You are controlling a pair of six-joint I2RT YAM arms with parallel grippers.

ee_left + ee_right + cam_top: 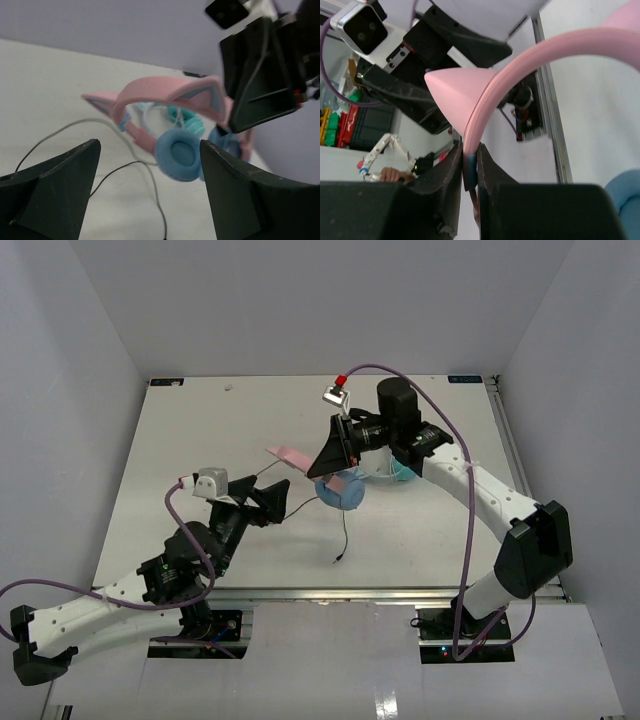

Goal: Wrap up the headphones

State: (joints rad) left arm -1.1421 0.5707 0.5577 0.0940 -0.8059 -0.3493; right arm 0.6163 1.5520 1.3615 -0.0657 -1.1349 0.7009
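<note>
The headphones [340, 488] have a pink cat-ear headband [170, 92] and round light-blue ear cups [177, 154]. My right gripper [335, 455] is shut on the headband [485, 107] and holds the headphones up over the table's middle. The thin black cable [343, 532] hangs from the cup to the table, its plug [338, 561] lying near the front. My left gripper [275, 502] is open and empty, just left of the headphones, with the ear cup and cable [120, 170] ahead between its fingers.
A white and teal second pair [185, 120] shows behind the pink one, with a pale grey cord [65, 130] trailing left. The table's front rail [330, 592] runs along the near edge. Walls enclose the table.
</note>
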